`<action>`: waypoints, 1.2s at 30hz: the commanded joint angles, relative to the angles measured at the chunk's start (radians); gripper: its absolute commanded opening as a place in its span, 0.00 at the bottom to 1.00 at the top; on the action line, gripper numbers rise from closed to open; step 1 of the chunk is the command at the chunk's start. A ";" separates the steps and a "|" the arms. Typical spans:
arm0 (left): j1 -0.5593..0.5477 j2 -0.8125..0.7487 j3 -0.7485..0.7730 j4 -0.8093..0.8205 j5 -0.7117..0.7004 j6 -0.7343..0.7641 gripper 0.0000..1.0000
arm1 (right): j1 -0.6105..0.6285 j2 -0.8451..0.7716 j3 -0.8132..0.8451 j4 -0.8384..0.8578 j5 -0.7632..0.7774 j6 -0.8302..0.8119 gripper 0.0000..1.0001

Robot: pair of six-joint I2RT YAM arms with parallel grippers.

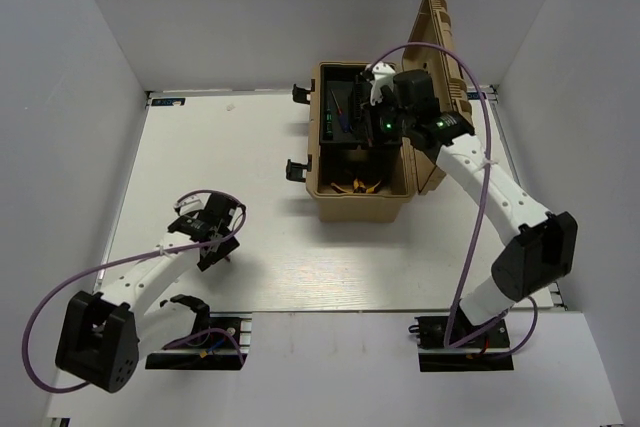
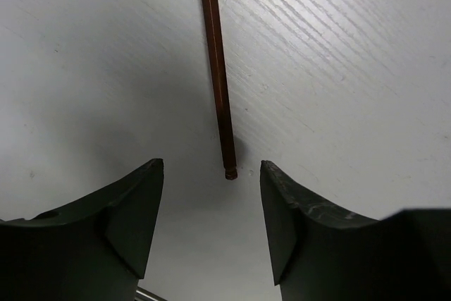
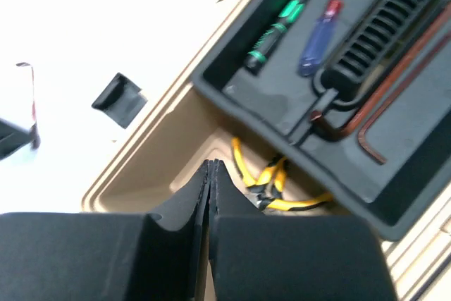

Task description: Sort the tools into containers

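We see a slim, dark reddish metal hex key (image 2: 220, 89) lying on the white wood-grained table (image 2: 352, 68), its straight shaft running away from the left wrist camera. Its bend is out of that view. The near tip of the shaft lies just ahead of the gap between the two black fingers (image 2: 134, 216) of the left gripper (image 2: 211, 199). The jaws stand apart and neither touches it.

A tan plastic toolbox (image 1: 362, 209) stands toward the far middle of the table with its lid (image 1: 440, 42) raised on the right. A black plastic tray (image 3: 268, 100) sits in its far part. The tray holds a short black-and-green stick tool (image 3: 275, 29), a small blue-and-red screwdriver (image 3: 318, 40) and two reddish L-shaped hex keys (image 3: 338, 130). Below the tray's edge, yellow-handled pliers (image 3: 271, 177) lie on the tan bottom of the box.

The left arm is folded low over the near left of the table, with its gripper pointing down at the tabletop. The right arm reaches out over the toolbox. The right gripper (image 3: 210, 195) hangs above the pliers' compartment, its fingers pressed together with nothing between them.
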 commanded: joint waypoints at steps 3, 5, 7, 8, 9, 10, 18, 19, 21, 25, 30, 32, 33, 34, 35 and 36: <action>0.022 0.077 0.008 0.044 -0.020 -0.026 0.63 | 0.007 -0.091 -0.101 0.060 -0.129 -0.022 0.00; 0.034 0.117 0.030 0.058 -0.020 -0.026 0.62 | 0.007 -0.129 -0.144 0.071 -0.132 -0.037 0.00; 0.045 0.137 0.030 0.070 -0.020 -0.026 0.62 | 0.010 -0.143 -0.174 0.075 -0.131 -0.047 0.00; 0.056 0.149 0.030 0.087 -0.020 -0.026 0.62 | 0.010 -0.160 -0.184 0.077 -0.131 -0.050 0.00; 0.065 0.172 0.039 0.087 -0.020 -0.017 0.62 | 0.010 -0.178 -0.212 0.077 -0.135 -0.051 0.00; 0.065 0.185 0.039 0.102 -0.020 -0.017 0.62 | 0.011 -0.186 -0.221 0.081 -0.139 -0.051 0.00; 0.097 0.286 0.048 0.152 -0.020 -0.017 0.62 | 0.008 -0.289 -0.307 0.086 -0.154 -0.050 0.00; 0.106 0.286 0.048 0.152 -0.020 -0.017 0.58 | 0.008 -0.312 -0.312 0.087 -0.151 -0.050 0.00; 0.106 0.286 0.048 0.152 -0.020 -0.017 0.53 | 0.008 -0.330 -0.327 0.084 -0.151 -0.051 0.00; 0.106 0.286 0.039 0.142 -0.020 -0.017 0.39 | 0.005 -0.358 -0.326 0.084 -0.152 -0.048 0.00; 0.106 0.266 0.019 0.142 -0.010 -0.017 0.22 | 0.005 -0.380 -0.326 0.078 -0.149 -0.051 0.00; 0.106 0.255 0.019 0.142 -0.010 -0.017 0.18 | 0.005 -0.386 -0.333 0.078 -0.157 -0.051 0.00; 0.106 0.246 0.019 0.142 -0.010 -0.008 0.15 | 0.005 -0.390 -0.338 0.075 -0.155 -0.051 0.00; 0.106 0.246 0.019 0.133 -0.010 -0.008 0.10 | 0.005 -0.392 -0.341 0.075 -0.158 -0.051 0.00; 0.106 0.216 0.031 0.133 -0.010 -0.008 0.07 | 0.005 -0.398 -0.341 0.077 -0.168 -0.051 0.05; 0.106 0.200 0.031 0.124 -0.010 -0.008 0.04 | 0.007 -0.399 -0.344 0.074 -0.171 -0.050 0.18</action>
